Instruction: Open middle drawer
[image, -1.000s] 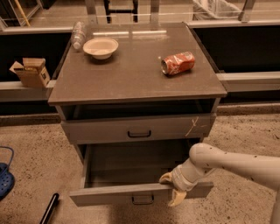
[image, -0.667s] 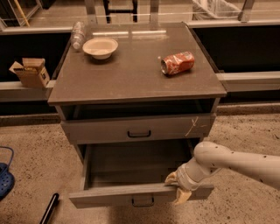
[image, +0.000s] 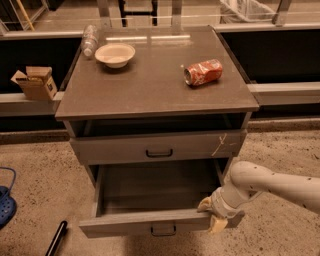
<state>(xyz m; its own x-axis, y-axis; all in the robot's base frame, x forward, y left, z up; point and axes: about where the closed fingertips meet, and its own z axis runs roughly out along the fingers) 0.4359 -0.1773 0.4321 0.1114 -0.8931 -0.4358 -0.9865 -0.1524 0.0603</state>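
The middle drawer (image: 125, 223) is the lower grey front with a small dark loop handle (image: 163, 230). It stands pulled far out of the grey cabinet (image: 150, 95), and its inside is bare. My gripper (image: 212, 215), on a white arm coming from the right, is at the right end of the drawer's front panel, touching its top edge. The drawer above (image: 150, 147), with a pale scratch at its right, is out only a little.
On the cabinet top lie a red can (image: 202, 72) on its side, a pale bowl (image: 115, 54) and a clear bottle (image: 90, 40). A cardboard box (image: 35, 82) sits on the ledge at left. A dark stick (image: 56, 239) and a blue object (image: 6, 200) lie on the floor at left.
My gripper has shifted slightly to the right along the drawer's front edge. The drawer stays pulled out about as far as before.
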